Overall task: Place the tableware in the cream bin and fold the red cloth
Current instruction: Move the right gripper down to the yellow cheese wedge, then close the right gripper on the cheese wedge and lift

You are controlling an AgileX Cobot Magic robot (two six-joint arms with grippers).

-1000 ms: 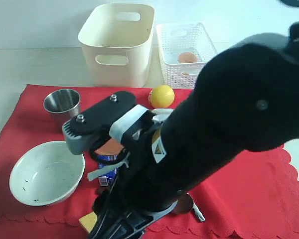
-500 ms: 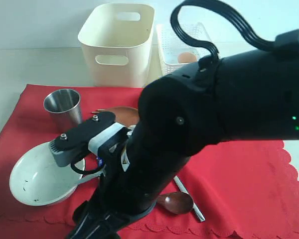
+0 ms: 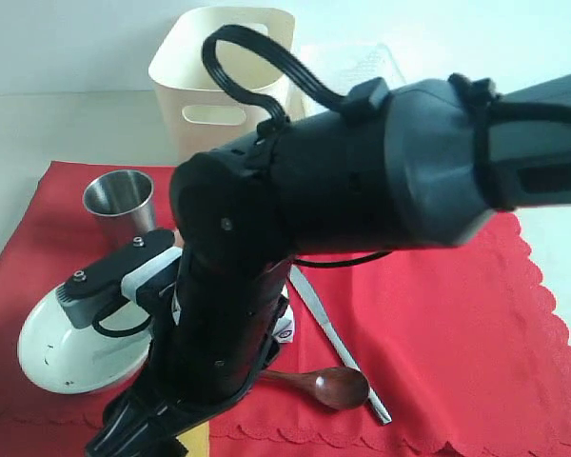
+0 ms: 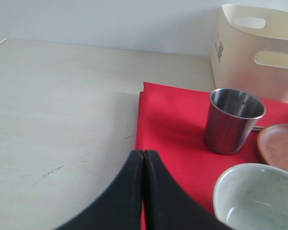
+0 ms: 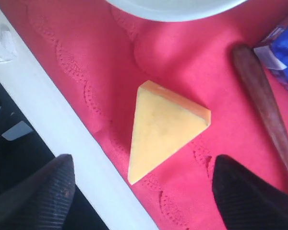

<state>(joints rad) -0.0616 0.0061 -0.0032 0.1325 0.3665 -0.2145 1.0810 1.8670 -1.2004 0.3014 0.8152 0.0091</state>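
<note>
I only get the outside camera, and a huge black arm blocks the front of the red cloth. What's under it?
Observer: A cheese wedge on the cloth near its scalloped edge, between the right fingers, which are wide open and not touching it.
Operator: And the other arm?
Observer: The left fingers are shut, empty, held up short of the cloth.
Operator: Anything else hidden?
Observer: A brown plate, beside cup and bowl.

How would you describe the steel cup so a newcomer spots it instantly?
Find the big red cloth, then its far-left corner near the cream bin. The steel cup stands upright there, just beyond the pale bowl. It is the only shiny metal vessel, taller and narrower than the wide bowl.
</note>
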